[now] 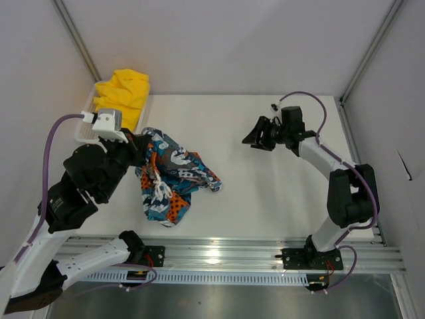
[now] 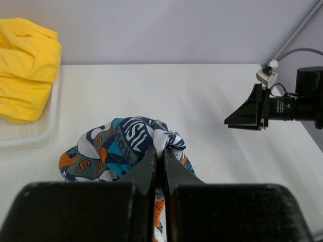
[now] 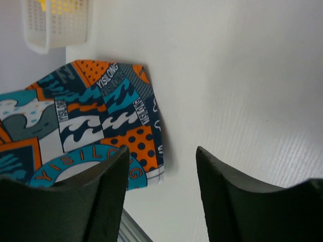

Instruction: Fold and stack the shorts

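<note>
The printed shorts (image 1: pixel 174 178) hang from my left gripper over the white table left of centre, blue, orange and white. My left gripper (image 1: pixel 147 150) is at their upper left edge. In the left wrist view its jaws (image 2: pixel 162 153) are shut on a raised fold of the printed shorts (image 2: pixel 123 146). The yellow shorts (image 1: pixel 123 92) are piled in the white mesh basket (image 1: pixel 85 130) at the back left. My right gripper (image 1: pixel 252 140) hangs open above bare table at the right, apart from the cloth. In the right wrist view, the right gripper (image 3: pixel 161 148) holds nothing, with the printed shorts (image 3: pixel 91 113) beyond.
The basket (image 2: pixel 28 133) stands against the left wall, close behind my left arm. A metal rail (image 1: pixel 226 252) runs along the near table edge. Grey walls close in the back and both sides.
</note>
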Tool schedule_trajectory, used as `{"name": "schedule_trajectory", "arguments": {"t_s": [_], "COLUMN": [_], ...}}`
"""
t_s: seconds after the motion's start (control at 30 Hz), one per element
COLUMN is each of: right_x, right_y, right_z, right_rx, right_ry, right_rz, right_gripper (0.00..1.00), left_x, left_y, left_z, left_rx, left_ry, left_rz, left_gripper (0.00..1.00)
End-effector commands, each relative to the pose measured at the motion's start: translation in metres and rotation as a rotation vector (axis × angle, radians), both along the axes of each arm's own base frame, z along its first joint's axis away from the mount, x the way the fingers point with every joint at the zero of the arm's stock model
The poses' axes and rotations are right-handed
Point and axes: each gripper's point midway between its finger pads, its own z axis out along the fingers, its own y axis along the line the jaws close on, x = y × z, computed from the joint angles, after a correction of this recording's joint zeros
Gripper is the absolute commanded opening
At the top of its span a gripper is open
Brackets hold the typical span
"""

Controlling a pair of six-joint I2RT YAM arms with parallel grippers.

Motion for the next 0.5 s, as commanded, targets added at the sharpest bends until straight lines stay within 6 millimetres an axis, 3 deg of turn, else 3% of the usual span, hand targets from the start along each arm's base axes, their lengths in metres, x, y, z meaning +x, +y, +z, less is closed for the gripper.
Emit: {"name": "schedule_trajectory", "arguments": {"t_s": [0.0,0.03,0.07,0.13,0.17,0.23,0.27,0.33,0.4,0.47], "right_x": [-0.017,-0.024,-0.036,-0.054,-0.064,-0.078,-0.09,-0.098,-0.106,-0.113], "right_y": [0.021,0.03,0.032,0.047,0.05,0.06,0.066,0.068,0.067,0.065], "right_z": [0.024,0.025,0.01,0.006,-0.005,-0.002,-0.013,-0.001,-0.003,0.012], "right_rx": [0.107,0.106,0.087,0.029,-0.002,-0.05,-0.118,-0.162,-0.211,-0.203], "right_ry": [-0.193,-0.248,-0.238,-0.307,-0.309,-0.374,-0.41,-0.507,-0.581,-0.654], "right_rz": [0.142,0.183,0.199,0.256,0.272,0.29,0.298,0.27,0.243,0.242], "right_gripper": [0.6,0.66,0.68,0.71,0.73,0.73,0.74,0.74,0.75,0.78], "left_x": [0.001,0.003,0.004,0.005,0.005,0.007,0.007,0.009,0.011,0.011], "left_y": [0.003,0.002,0.001,0.001,0.001,0.0,0.0,-0.003,-0.005,-0.007], "left_z": [0.023,0.021,0.021,0.02,0.02,0.019,0.021,0.017,0.016,0.016], "left_rx": [0.001,0.007,0.01,0.011,0.011,0.015,0.012,0.018,0.022,0.019], "left_ry": [-0.044,-0.036,-0.03,-0.023,-0.022,-0.019,-0.02,-0.012,-0.007,-0.007], "left_rz": [0.005,0.006,0.008,0.016,0.016,0.02,0.022,0.016,0.014,0.007], "left_gripper": [0.0,0.0,0.0,0.0,0.0,0.0,0.0,0.0,0.0,0.0]}}
